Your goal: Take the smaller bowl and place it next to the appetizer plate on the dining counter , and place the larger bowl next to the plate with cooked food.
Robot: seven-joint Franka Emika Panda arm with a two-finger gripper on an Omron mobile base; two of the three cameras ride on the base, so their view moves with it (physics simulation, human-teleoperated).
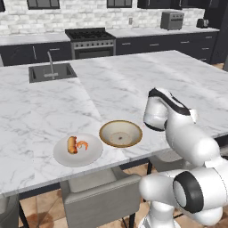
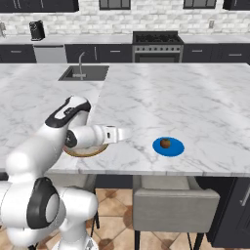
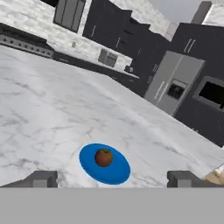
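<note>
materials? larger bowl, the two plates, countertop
All rendered, so by look only.
Larger bowl: glazed ceramic, cream with a tan-gold rim and a brownish ring at its centre.
Plate with cooked food: plain white, smooth, probably ceramic.
Appetizer plate: flat uniform bright blue; ceramic or plastic, can't tell.
Dining counter: white marble or marble-look, grey veining.
</note>
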